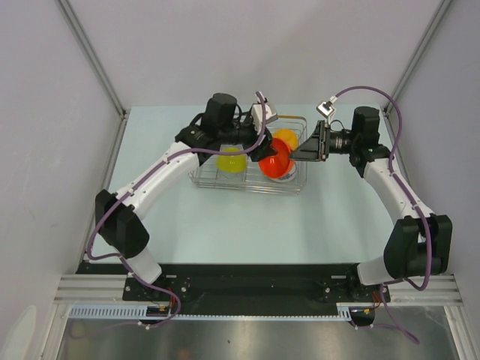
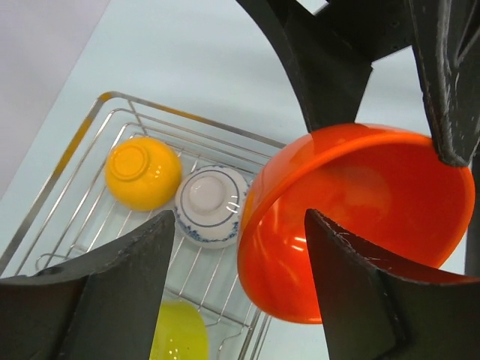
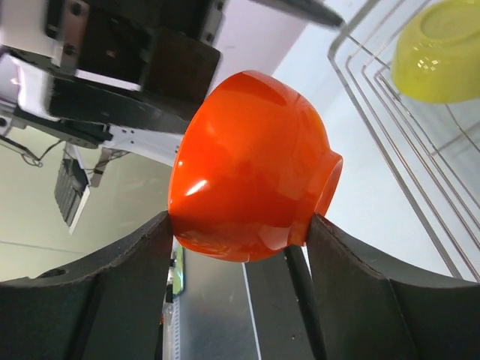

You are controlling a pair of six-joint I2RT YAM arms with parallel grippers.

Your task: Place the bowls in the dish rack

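The red bowl [image 1: 275, 163] hangs tilted over the right part of the silver wire dish rack [image 1: 247, 187]. My right gripper [image 3: 236, 255] is shut on it [image 3: 251, 165], one finger at its rim and one at its foot. My left gripper [image 2: 240, 292] is open just beside the red bowl [image 2: 360, 217], not gripping it. In the rack [image 2: 112, 96] lie, upside down, the orange bowl [image 2: 142, 172], the white bowl with blue pattern [image 2: 211, 204] and the lime-yellow bowl [image 2: 180, 337]. The zigzag bowl is hidden or out of view.
Both arms meet over the rack at the far middle of the pale table [image 1: 225, 225]. Grey walls stand close on the left, the right and behind. The black mounting rail [image 1: 247, 281] runs along the near edge.
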